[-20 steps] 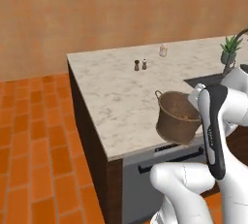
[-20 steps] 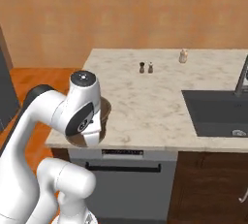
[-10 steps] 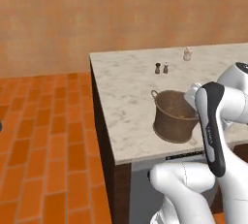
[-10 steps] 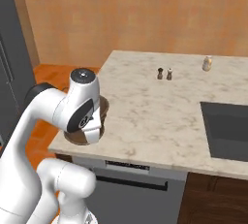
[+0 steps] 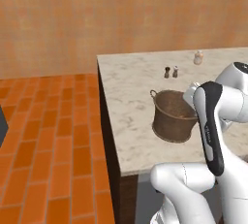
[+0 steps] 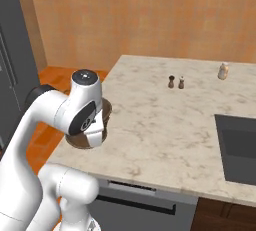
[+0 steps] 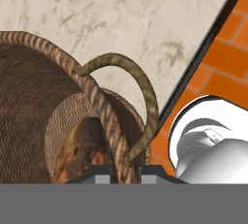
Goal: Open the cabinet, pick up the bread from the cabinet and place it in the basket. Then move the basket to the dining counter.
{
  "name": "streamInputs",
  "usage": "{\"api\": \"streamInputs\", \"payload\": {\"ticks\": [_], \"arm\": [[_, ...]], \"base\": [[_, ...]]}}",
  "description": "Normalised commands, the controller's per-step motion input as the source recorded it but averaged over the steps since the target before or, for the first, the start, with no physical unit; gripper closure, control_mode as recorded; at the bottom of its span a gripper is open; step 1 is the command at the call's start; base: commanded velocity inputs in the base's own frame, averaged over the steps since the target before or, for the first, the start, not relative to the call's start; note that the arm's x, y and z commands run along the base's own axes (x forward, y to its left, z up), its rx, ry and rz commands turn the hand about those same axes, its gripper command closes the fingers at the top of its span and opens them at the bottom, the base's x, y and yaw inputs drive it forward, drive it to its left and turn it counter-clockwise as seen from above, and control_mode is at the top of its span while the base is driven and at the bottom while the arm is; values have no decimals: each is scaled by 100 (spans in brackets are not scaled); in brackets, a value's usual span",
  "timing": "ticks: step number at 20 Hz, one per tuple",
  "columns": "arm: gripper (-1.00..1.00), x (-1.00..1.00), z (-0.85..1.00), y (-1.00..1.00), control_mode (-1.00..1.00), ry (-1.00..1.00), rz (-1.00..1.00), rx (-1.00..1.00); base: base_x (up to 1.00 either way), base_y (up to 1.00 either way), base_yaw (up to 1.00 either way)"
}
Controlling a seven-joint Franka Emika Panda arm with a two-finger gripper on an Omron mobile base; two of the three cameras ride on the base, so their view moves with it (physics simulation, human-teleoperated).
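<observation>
Woven brown wicker basket (image 5: pixel 175 116), round and bucket-shaped, near the corner of the pale veined marble counter (image 5: pixel 133 92), my tool (image 7: pixel 123 170) closed on its rim beside a looped handle, glossy brown bread (image 7: pixel 80 150) inside.

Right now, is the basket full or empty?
Not empty: the hand view shows a brown loaf of bread lying at the bottom of the basket, which the gripper holds by its rim.

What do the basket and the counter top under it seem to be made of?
The basket looks like woven wicker, matt brown: fine ribbed weave on its wall and a twisted loop handle. The dining counter top looks like polished pale marble or a stone imitation, beige with darker veins; which one, the render leaves open.
</observation>
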Motion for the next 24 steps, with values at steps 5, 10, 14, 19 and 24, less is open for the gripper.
{"api": "streamInputs", "payload": {"ticks": [5,10,14,19,24], "arm": [[100,21,0,0,-100,0,1,0],[100,84,0,0,-100,5,6,0],[100,100,-30,-4,-100,0,1,-3],[100,93,-61,-24,-100,6,1,0],[100,56,-62,-8,-100,7,0,0]], "base": [[26,0,2],[0,0,0],[0,0,0],[0,0,0],[0,0,0]]}}
